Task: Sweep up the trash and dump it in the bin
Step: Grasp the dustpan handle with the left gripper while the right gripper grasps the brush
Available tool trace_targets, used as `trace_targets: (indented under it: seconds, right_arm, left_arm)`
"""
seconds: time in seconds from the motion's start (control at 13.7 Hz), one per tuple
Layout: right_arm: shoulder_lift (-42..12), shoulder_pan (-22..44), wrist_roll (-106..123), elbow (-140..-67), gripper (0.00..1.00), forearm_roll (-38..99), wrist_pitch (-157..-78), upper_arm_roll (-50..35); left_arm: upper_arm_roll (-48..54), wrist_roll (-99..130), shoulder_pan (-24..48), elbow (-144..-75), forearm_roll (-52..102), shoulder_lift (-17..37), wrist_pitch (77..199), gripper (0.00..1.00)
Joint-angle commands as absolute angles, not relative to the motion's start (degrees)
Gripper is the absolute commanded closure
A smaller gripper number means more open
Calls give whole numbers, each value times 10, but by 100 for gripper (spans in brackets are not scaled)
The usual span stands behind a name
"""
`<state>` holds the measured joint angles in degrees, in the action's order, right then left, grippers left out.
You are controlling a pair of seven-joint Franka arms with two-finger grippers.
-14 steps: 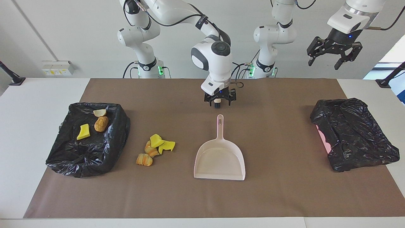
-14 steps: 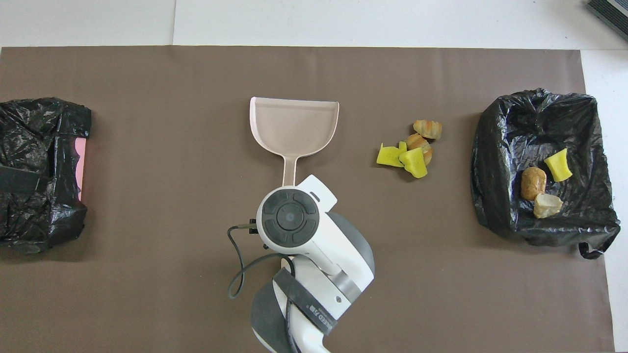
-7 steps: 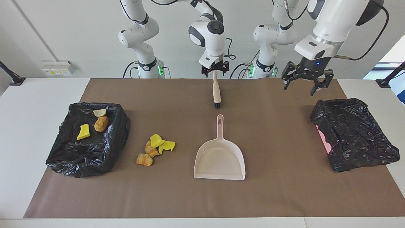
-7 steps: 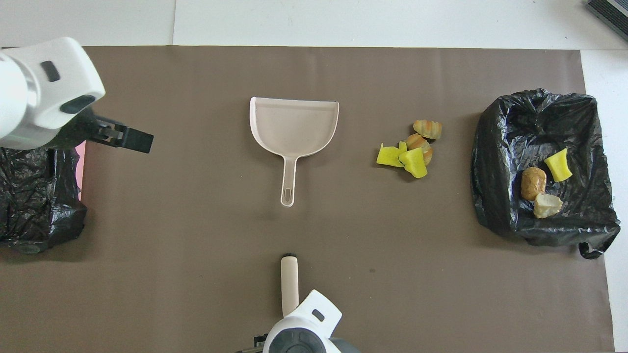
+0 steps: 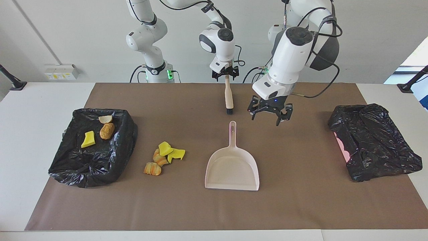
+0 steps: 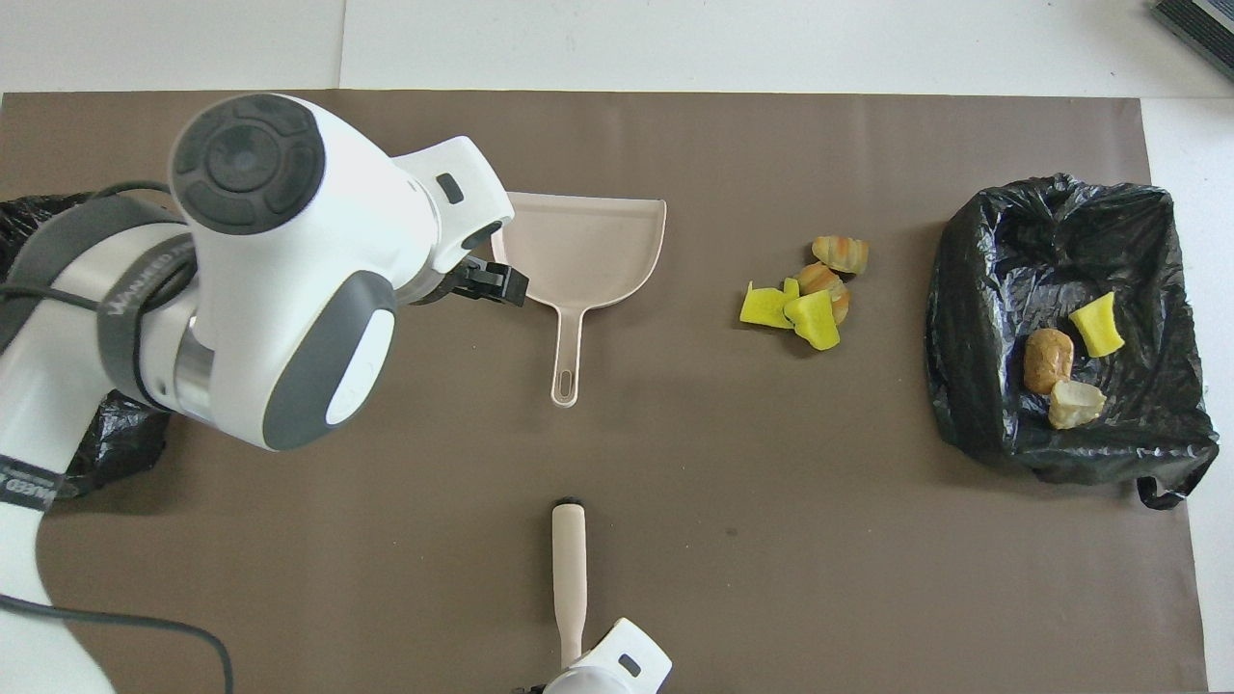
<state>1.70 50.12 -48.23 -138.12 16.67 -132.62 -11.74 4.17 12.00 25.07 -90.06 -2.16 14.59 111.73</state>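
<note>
Nearest the robots, we find the right gripper [image 5: 227, 74] raised above the mat's [image 5: 301, 207] edge on their side, open over the handle end of a brush [image 5: 228, 95] that lies flat, its dark bristle end pointing toward the dustpan. Beside it, toward the left arm's end, the left gripper [image 5: 269, 115] hangs in the air with its fingers spread and nothing between them, over bare mat just beside the dustpan's [image 5: 232, 167] handle; in the overhead view it is largely covered by its own wrist. We record the dustpan lying flat at mid-table, handle pointing toward the robots, its tray holding nothing. The trash [image 5: 164, 157], a cluster of yellow wedges and orange-brown lumps, lies on the mat beside the dustpan toward the right arm's end, between the dustpan and the bin [image 5: 67, 164]. That bin, lined with a black bag, stands at the right arm's end and holds three scraps [image 5: 100, 130]: one yellow, one brown, one pale. At the left arm's end we note a second bag-covered container [image 5: 374, 144], with a pink edge showing on the side toward the dustpan.
</note>
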Motion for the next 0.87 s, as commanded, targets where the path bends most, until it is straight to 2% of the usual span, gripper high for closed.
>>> trace_targets:
  seconds: [0.0,0.15,0.22,0.29,0.51,0.58,0.73,0.8]
  right_arm:
    - [16,507,-494,-1380,0,178,-1336,-116]
    - [15,508,-494,-1375,0,178,-1336,-116]
    - [11,508,-494,-1368,9,178,-1333,-115]
    - [10,508,-493,-1364,26,177,-1333,-115]
    - [10,507,-486,-1363,93,167,-1333,-114]
    - [10,507,-486,-1362,100,167,-1331,-114]
    - [11,500,-483,-1349,100,165,-1306,-113]
    - [14,495,-476,-1341,100,165,-1286,-113]
  left_arm:
    - [33,193,285,-907,-60,185,1183,0]
    - [33,216,304,-909,-64,216,1210,0]
    - [33,226,304,-917,-64,224,1235,0]
    - [33,226,306,-932,-65,227,1247,0]
    - [33,269,330,-958,-78,251,1275,0]
    - [32,269,331,-971,-78,250,1278,0]
    - [32,270,332,-978,-79,248,1267,1]
    - [33,270,333,-986,-79,246,1266,15]
